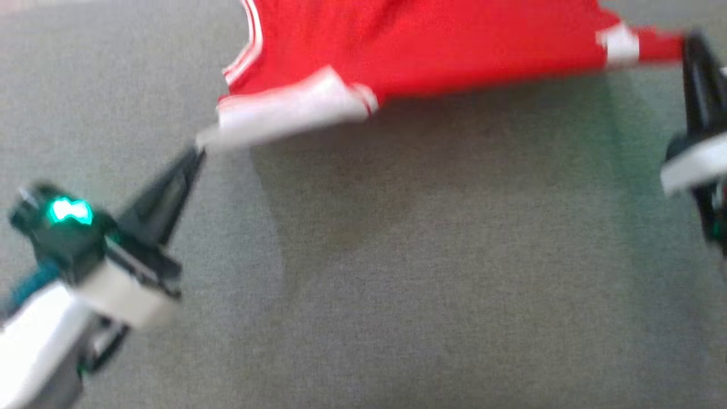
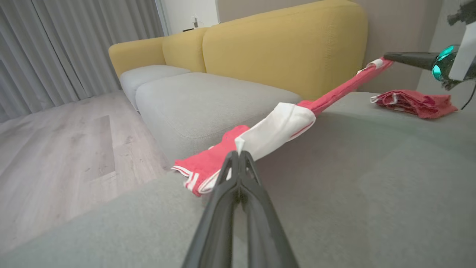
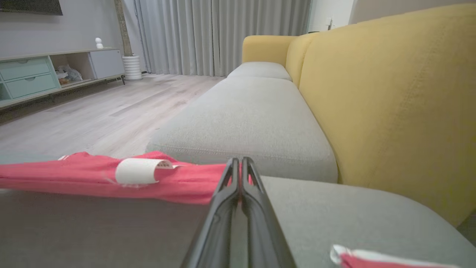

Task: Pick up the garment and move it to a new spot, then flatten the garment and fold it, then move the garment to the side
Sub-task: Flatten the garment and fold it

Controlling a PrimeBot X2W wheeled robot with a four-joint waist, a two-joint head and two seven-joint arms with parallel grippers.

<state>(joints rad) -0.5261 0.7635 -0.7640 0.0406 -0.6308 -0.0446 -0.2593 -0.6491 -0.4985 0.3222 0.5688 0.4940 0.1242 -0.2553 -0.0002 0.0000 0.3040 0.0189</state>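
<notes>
Treat the garment [image 1: 431,51] as a light, limp, thin fabric. It has no stiffness of its own, it sags wherever it is unsupported, and it will probably slip out of a shallow pinch if you pull hard. Take hold at the edges and corners, where the white trim [image 1: 284,111] looks doubled and gives the fingers more to bite on (a single red layer is likely to bunch and creep). The garment hangs stretched between the two grippers, raised above the grey seat cushion [image 1: 397,272] of the sofa, with its shadow on the cushion beneath. The left gripper [image 1: 197,149] has its jaws pressed together on a corner of the white trim; the left wrist view shows cloth nipped at the very fingertips. The right gripper [image 1: 692,45] likewise has its jaws pressed together, pinching the red edge at the opposite end. Both holds look shallow, so apply tension sparingly. A second red cloth [image 2: 414,103] lies bundled on the cushion near the right gripper; keep clear of it when you set the garment down.
</notes>
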